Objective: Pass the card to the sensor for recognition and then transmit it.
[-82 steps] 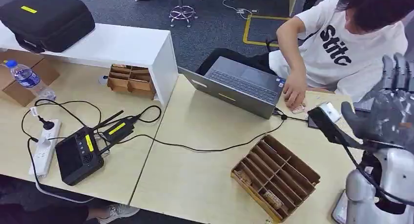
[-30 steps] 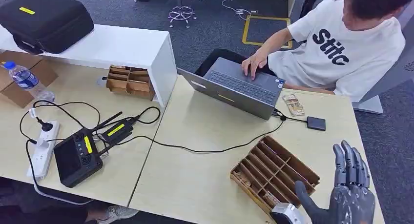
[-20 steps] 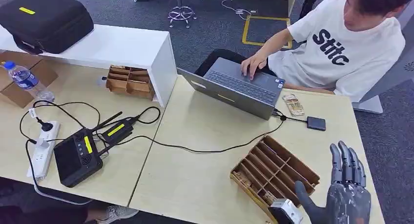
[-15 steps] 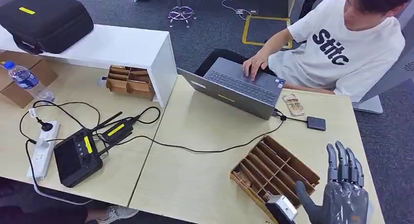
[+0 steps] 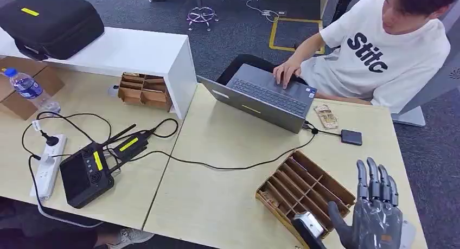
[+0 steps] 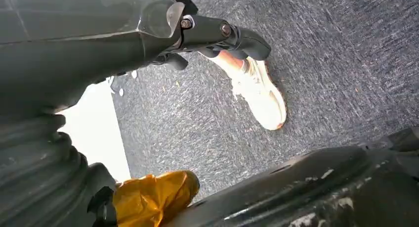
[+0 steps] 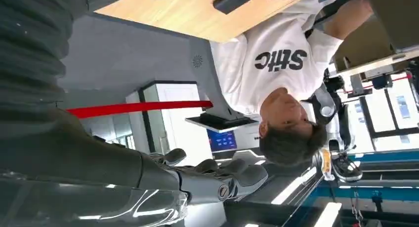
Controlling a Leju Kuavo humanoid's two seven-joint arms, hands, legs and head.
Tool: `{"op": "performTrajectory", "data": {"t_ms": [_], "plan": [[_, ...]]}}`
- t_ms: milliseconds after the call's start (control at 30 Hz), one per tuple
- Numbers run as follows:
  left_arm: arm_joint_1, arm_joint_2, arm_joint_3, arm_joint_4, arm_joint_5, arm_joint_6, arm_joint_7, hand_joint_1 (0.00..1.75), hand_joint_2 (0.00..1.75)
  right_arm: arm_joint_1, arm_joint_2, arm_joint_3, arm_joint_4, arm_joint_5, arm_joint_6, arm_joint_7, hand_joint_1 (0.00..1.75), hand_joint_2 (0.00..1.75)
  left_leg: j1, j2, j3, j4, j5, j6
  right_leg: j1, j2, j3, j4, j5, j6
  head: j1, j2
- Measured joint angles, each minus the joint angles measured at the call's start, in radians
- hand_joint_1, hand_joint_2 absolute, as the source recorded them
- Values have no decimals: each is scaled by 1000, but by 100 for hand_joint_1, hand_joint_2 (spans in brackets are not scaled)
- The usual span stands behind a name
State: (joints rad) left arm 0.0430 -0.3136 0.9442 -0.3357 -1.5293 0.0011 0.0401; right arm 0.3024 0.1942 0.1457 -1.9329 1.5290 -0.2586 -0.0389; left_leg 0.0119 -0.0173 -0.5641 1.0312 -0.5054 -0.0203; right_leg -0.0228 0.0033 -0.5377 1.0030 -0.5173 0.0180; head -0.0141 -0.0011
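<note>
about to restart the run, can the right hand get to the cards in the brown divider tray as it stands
Probably yes: the right hand hovers open beside the divider tray, fingers upright, nothing between them. The cards lie in the near slots.

"Stitc" in black on the person's white T-shirt [image 5: 398, 53]

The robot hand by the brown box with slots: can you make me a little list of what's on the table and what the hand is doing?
right hand: raised at the table's near right corner, fingers straight and apart, holding nothing
slotted cardboard tray: just beside the hand, a few cards in its near slots
small black sensor box: past the tray, cabled toward the laptop
laptop: open, a person's hand on its touchpad
cards by laptop: small stack lying flat
table: light wood
</note>
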Motion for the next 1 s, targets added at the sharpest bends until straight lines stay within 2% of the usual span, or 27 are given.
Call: {"op": "performTrajectory", "data": {"t_ms": [1000], "plan": [[0, 0, -5, -9, 0, -11, 3, 0, 175, -22, 13, -1, 71, 14, -5, 3, 0, 175, 0, 0, 0, 0, 0, 0, 0, 0, 0, 0, 0, 0, 0, 0]]}}
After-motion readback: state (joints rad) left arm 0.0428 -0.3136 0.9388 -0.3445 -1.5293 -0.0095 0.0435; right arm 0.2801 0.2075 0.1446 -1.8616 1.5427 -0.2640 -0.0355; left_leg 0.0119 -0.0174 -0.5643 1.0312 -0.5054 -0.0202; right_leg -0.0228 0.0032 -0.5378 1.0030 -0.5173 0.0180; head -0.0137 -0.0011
